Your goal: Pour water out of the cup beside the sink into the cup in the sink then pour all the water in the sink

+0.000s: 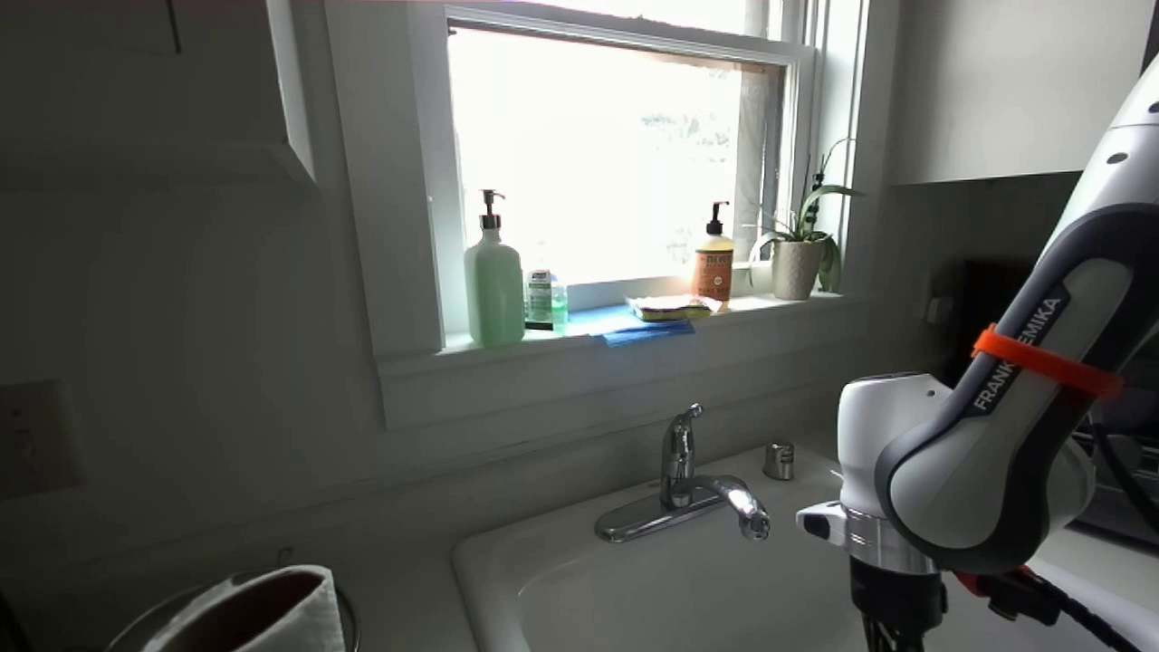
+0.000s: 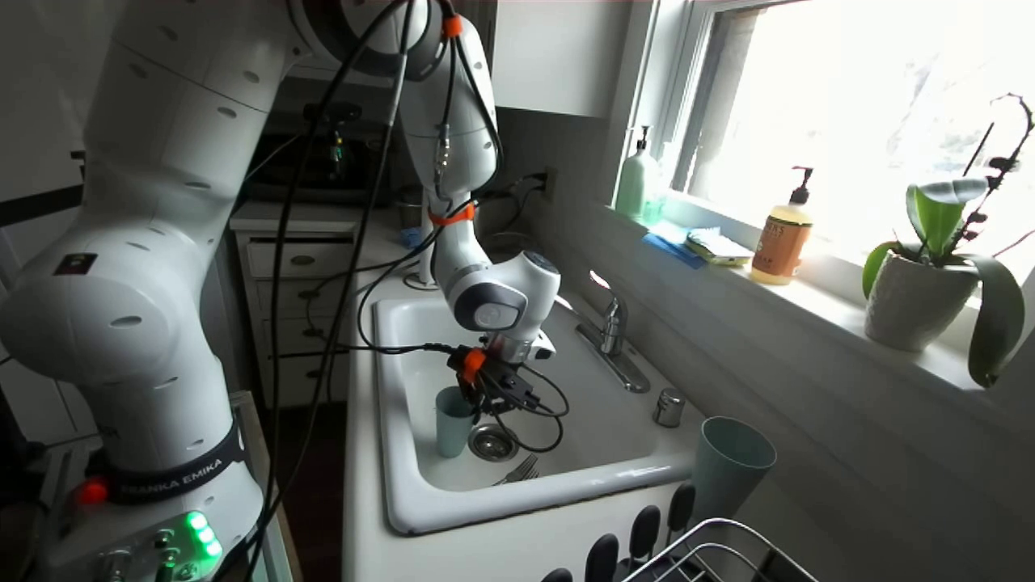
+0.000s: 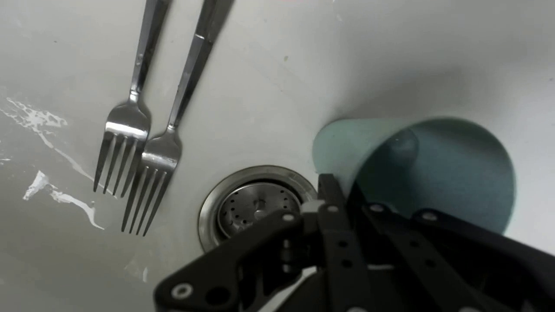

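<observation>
Fingers (image 3: 332, 195) pinching a round-mouthed teal cup (image 3: 420, 169) by its wall, glossy white sink (image 2: 550, 494), metal forks (image 3: 163, 151)

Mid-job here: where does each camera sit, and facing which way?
Wrist view: above the gripper, looking down into the sink; the gripper shows, shut on the cup.
An exterior view: toward the green bottle end, facing the window; part of the arm shows.
An exterior view: near the robot base, looking along the sink; base and most of the arm show.
Both exterior views share the faucet.
</observation>
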Robot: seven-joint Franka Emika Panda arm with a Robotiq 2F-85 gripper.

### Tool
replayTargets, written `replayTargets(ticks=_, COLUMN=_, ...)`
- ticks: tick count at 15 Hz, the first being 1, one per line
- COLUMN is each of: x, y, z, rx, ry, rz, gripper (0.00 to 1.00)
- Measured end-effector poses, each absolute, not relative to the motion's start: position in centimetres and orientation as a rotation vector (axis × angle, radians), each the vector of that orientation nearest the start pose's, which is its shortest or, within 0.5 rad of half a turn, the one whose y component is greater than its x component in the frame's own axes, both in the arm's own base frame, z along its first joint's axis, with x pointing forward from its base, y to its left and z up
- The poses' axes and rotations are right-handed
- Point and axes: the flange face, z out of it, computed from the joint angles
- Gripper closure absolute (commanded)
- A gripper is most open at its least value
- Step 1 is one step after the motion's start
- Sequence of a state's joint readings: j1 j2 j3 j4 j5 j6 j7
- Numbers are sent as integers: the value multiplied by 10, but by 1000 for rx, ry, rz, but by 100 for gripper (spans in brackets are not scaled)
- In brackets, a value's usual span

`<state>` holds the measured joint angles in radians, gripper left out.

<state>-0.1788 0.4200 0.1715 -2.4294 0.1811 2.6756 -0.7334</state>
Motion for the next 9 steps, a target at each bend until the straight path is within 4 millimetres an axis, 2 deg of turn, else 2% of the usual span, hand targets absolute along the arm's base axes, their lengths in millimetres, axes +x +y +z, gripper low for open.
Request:
replayTargets(ticks=3, x=478, y=-4, z=141, rx=-2863, ry=-766, rz=111, gripper=99)
replayTargets(ticks=9, x=503, y=-21, z=196, rx=-2987, ry=-789, rz=-18, gripper=99)
